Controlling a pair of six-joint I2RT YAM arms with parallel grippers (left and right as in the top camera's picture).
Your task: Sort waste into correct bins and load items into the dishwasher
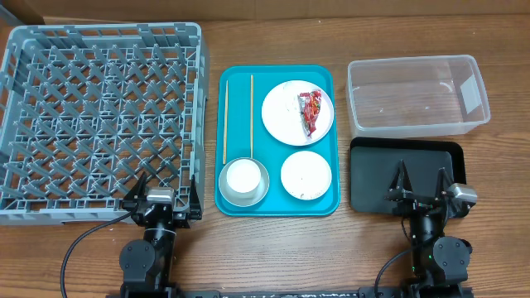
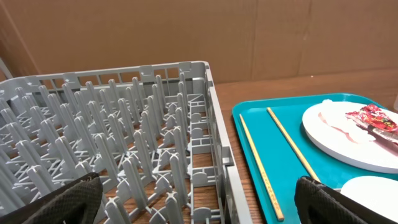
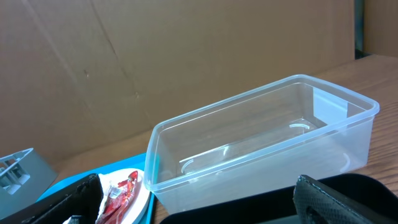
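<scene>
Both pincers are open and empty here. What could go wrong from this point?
1. The wrapper lies on the plate; lifting the plate first could tip it onto the teal tray or into the rack.
2. The chopsticks are thin and lie flat near the tray's left wall, so a pinch may slip, and they might drop through the rack's lattice.
3. The cup seems nested in the steel bowl; grabbing one may drag the other.

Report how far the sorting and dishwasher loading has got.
Done: nothing; the rack, clear tub and black tray hold nothing. In hand: nothing; left tool and right tool are open. Left: the wrapper on the plate, the bowl, the steel bowl and the chopsticks all sit on the teal tray.
</scene>
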